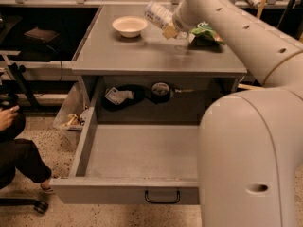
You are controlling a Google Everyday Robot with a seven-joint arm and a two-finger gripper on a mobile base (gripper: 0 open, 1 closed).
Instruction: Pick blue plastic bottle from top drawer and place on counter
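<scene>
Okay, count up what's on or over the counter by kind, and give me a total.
bowl: 1
green snack bag: 1
blue plastic bottle: 1, held tilted in the gripper above the counter
Total: 3

Count log:
- counter (142, 56): 1, at 12 o'clock
- top drawer (118, 193): 1, at 6 o'clock
- bowl (129, 26): 1
- green snack bag (205, 33): 1, at 1 o'clock
- blue plastic bottle (158, 14): 1
- gripper (169, 30): 1, at 12 o'clock, clamped on the bottle
</scene>
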